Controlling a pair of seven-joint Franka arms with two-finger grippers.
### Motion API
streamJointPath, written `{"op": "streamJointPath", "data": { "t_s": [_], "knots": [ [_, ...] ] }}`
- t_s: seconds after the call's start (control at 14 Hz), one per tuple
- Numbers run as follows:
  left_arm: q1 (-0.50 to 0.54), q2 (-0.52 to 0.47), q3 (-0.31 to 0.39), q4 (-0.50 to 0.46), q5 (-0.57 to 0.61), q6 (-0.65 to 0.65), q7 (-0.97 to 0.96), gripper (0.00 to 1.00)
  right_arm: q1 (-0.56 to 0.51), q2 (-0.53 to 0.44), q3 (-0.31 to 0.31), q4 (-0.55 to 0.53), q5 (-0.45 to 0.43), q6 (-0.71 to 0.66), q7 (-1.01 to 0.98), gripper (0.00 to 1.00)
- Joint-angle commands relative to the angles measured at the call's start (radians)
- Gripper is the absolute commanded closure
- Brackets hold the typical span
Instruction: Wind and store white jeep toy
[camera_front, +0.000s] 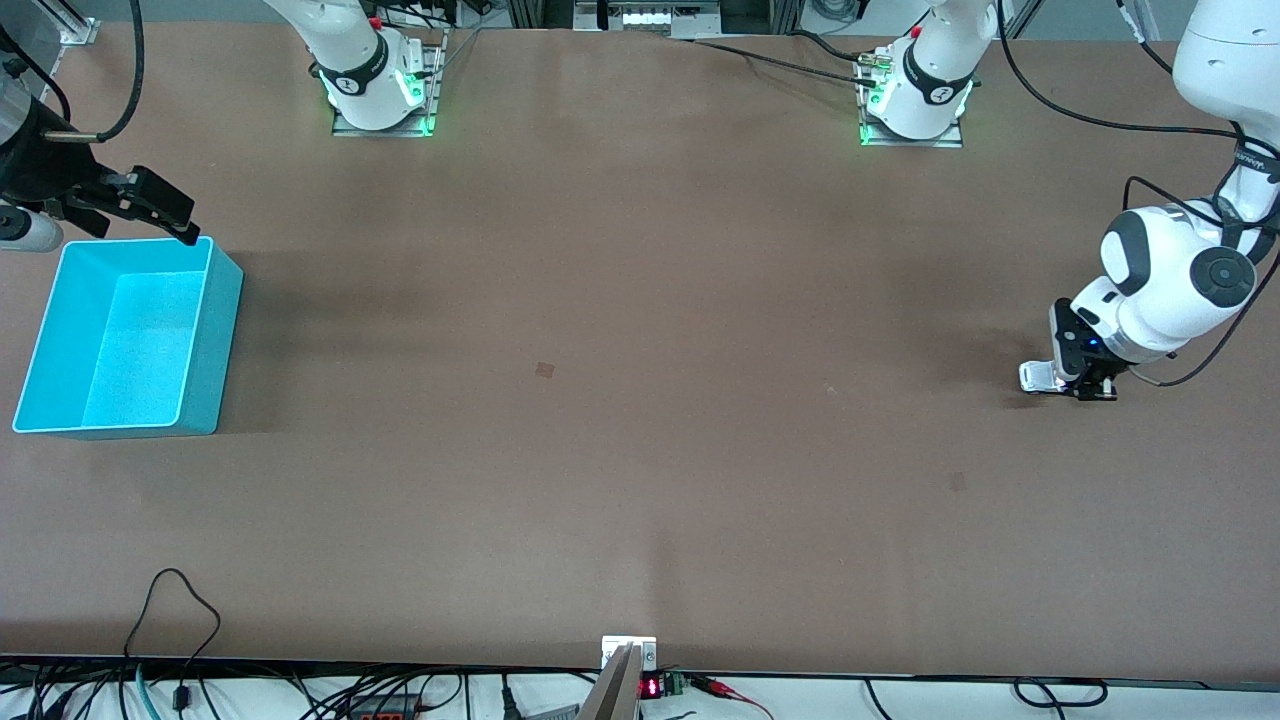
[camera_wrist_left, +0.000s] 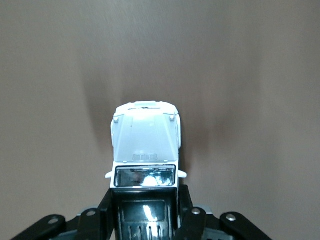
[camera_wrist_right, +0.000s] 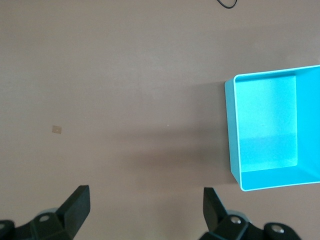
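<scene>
2 arms divide the work here, and their placement reflects that division. The left gripper (camera_front: 1085, 388) is down at the tabletop (camera_front: 640, 400) toward the left arm's end of the table, its fingers (camera_wrist_left: 107, 212) clamped on either side of the white jeep toy (camera_front: 1040, 375); in the left wrist view the toy (camera_wrist_left: 145, 145) projects forward from between the fingers, hood and windshield exposed, while the black roof panel lies between the finger pads. Gripping the cabin rather than the hood probably keeps the wheels free and pressed to the surface, which suits dragging the car to wind its spring; the toy appears to rest on or just above the table, though wheel contact cannot be confirmed. The right gripper (camera_front: 150, 215) waits with its jaws spread wide and nothing between them, poised over the edge of the cyan bin (camera_front: 225, 330) that lies farther from the front camera, at the right arm's end. The bin (camera_wrist_right: 232, 135) holds nothing, so storage is not yet done, and it stands well apart from the toy.
</scene>
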Motion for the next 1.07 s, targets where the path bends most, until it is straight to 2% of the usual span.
{"op": "streamJointPath", "data": {
  "t_s": [0.0,0.86,0.93,1.0],
  "knots": [
    [0.048,0.053,-0.004,0.018,0.018,-0.01,0.074,0.87,-0.005,-0.009,0.001,-0.009,0.014,0.008,0.007,0.0],
    [0.077,0.053,-0.002,0.029,0.016,-0.008,0.072,0.86,-0.005,-0.009,0.001,-0.009,0.014,0.006,0.007,0.0],
    [0.077,0.053,-0.002,0.029,0.016,-0.008,0.072,0.83,-0.005,-0.01,0.001,-0.009,0.014,0.006,0.007,0.0],
    [0.077,0.053,-0.004,0.029,0.016,-0.007,0.074,0.68,-0.005,-0.01,0.001,-0.009,0.014,0.006,0.007,0.0]
  ]
}}
